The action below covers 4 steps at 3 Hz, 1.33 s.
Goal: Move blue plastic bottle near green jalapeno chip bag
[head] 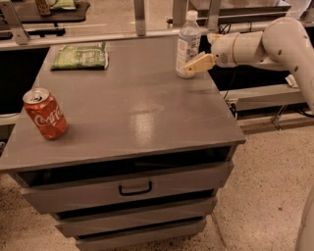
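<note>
Blue plastic bottle (187, 41) upright, capped — gripper (190, 69) beside its base

The cabinet (147, 117) is plain grey. At its far right corner, the clear bottle (188, 46) has a white cap and a pale blue-white label; the tan gripper (197, 63) sits just beside it there. At its far left corner, the bag (81, 55) is light green. Near its left edge, the can (45, 113) is red with white script.

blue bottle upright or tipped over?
Upright. The blue plastic bottle stands on its base near the table's far right corner, white cap on top. The gripper sits beside its lower part.
</note>
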Motion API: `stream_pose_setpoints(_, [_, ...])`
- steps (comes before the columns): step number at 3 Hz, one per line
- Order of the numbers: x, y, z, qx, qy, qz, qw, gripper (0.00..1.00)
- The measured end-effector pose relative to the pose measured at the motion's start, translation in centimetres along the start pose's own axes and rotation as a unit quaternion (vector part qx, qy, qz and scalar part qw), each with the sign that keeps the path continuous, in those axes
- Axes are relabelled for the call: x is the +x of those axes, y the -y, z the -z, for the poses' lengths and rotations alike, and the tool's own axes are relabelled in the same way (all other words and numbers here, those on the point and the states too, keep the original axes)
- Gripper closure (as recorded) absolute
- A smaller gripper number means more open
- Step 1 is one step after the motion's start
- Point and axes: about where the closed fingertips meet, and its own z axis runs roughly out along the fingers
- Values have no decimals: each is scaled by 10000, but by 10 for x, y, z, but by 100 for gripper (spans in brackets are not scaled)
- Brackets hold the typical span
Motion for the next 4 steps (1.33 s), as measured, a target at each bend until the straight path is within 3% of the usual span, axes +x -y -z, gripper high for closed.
stream_pose_setpoints(1, [-10,-1,-20,-112,481,-392,9980,17])
stream_pose_setpoints(2, [-17,-7,-30,-234,700,-694,9949,41])
stream_pose_setpoints(3, [-25,-11,-26,-276,847,-798,9928,65])
stream_pose_setpoints(4, [-26,-13,-29,-309,861,-807,9925,95])
